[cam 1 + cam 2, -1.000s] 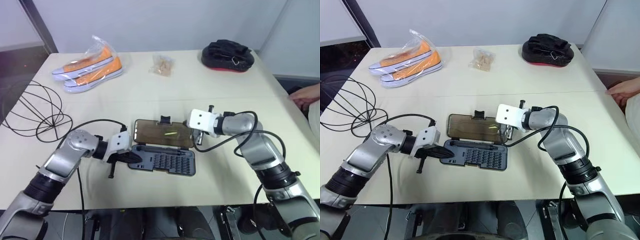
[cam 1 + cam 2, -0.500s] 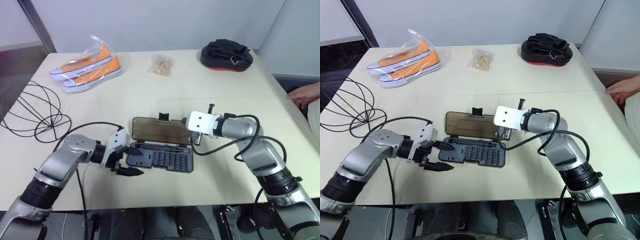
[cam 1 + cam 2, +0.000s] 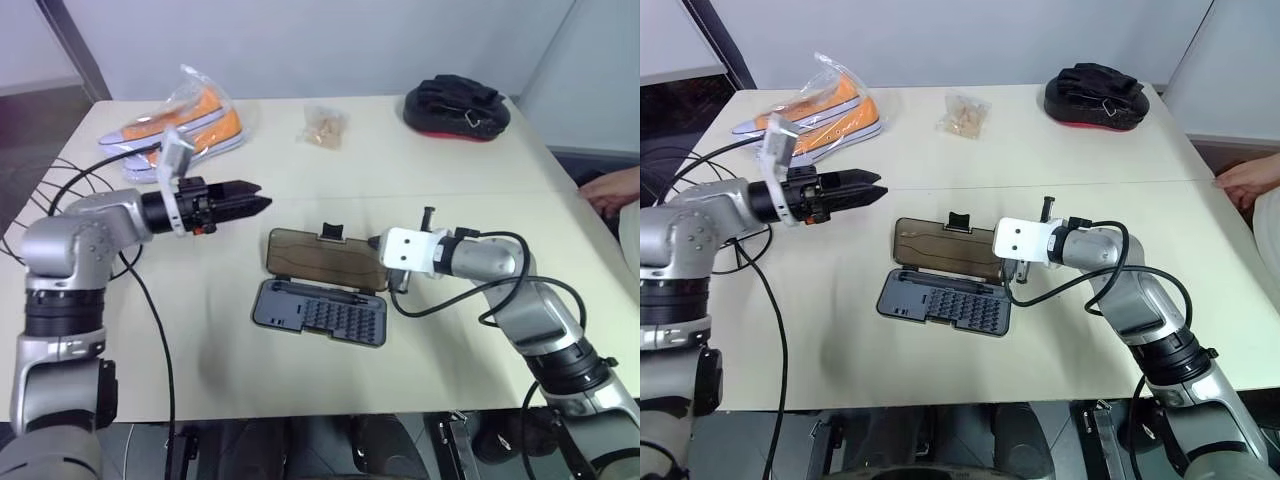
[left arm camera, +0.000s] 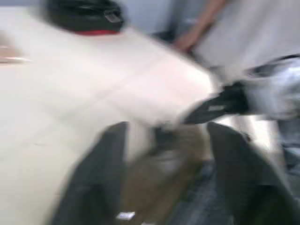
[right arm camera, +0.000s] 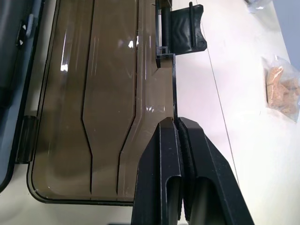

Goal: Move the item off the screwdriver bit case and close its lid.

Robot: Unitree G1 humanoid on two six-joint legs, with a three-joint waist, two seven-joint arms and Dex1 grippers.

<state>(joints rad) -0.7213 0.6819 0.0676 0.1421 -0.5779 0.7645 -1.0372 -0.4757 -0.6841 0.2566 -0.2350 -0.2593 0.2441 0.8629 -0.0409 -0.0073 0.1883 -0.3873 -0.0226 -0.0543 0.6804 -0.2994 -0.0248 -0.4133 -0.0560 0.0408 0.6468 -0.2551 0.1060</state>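
Note:
The screwdriver bit case lies open mid-table: dark grey tray with rows of bits in front, smoky-brown lid flat behind it, black latch tab on its far edge. My right gripper is shut, its fingers pressed together at the lid's far edge near the tab; whether they pinch the rim I cannot tell. My left gripper hovers high above the table, left of the case, open and empty. The item's black wire hoops show at the table's left edge, partly behind my left arm.
Bagged orange sneakers lie at the back left. A small bag of brownish pieces sits at the back middle, a black-and-red pouch at the back right. A person's hand rests at the right edge.
My left gripper left the tray's left end, opened, and swung up and toward the back of the table. The right gripper stayed shut at the lid's edge.

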